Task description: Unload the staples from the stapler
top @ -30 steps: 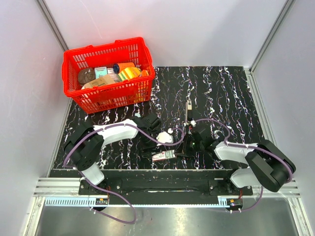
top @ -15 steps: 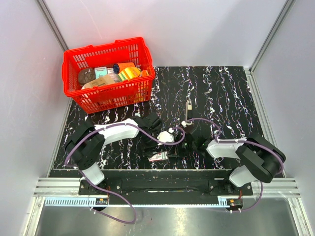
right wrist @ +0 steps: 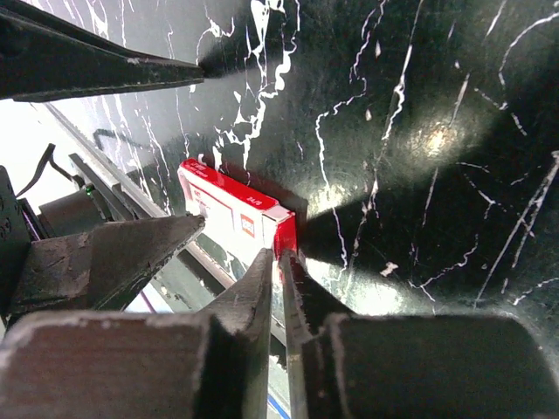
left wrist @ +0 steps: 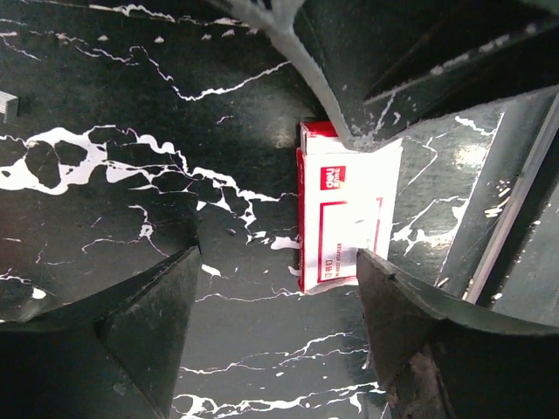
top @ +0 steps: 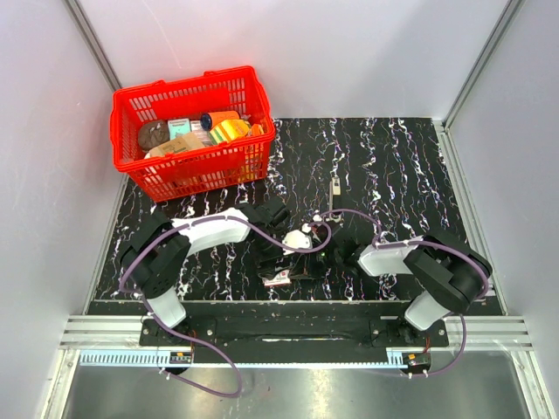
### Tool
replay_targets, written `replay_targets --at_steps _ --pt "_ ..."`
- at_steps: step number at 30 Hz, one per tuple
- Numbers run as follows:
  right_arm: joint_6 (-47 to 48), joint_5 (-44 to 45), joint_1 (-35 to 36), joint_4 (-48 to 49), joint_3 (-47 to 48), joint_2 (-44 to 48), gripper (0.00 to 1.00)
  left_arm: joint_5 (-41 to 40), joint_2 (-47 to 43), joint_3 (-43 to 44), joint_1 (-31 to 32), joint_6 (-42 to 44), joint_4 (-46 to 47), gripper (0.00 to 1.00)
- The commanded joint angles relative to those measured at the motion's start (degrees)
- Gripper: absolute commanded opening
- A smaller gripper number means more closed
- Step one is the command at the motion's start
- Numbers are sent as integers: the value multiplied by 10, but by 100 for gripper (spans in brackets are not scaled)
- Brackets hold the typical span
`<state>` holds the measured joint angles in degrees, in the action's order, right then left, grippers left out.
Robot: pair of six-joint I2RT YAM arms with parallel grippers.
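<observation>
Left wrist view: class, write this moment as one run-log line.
left tool open, white-and-red box under its right fingertip | right tool shut, tip at box end | box flat on table

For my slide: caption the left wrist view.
Open left gripper over the white-and-red box on the black marbled table.

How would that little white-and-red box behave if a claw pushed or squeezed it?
The white-and-red box lies flat on the table, so it would probably slide rather than roll or tip. It looks like thin printed card, so it is likely light, and a hard squeeze from the open left gripper might dent it.
</observation>
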<state>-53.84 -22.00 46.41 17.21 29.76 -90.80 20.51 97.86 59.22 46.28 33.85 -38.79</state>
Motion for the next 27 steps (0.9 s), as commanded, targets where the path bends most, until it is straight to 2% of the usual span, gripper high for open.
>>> replay_targets --at_steps 1,6,8,10,11,16,20,25,27 --pt "22 23 8 -29 3 32 20 31 7 19 -5 -12 19 76" --pt "44 70 -11 -122 -10 115 56 35 -18 48 -53 -12 -28 77" --pt "58 84 -23 -162 -8 148 75 39 -42 63 -74 -11 -47 79" --pt "80 98 -33 -218 6 182 93 42 -68 81 -92 -13 -69 84" --pt "94 108 -35 -230 16 199 99 42 -79 90 -98 -15 -79 97" --pt "129 174 -47 -343 86 272 100 38 -147 131 -128 -33 -112 99" --pt "165 217 -48 -442 181 284 99 25 -214 150 -158 -56 -111 99" --pt "207 258 -48 -505 275 297 99 30 -289 112 -220 -91 -93 99" --pt "220 276 -48 -519 303 306 99 11 -288 90 -234 -100 -96 99"
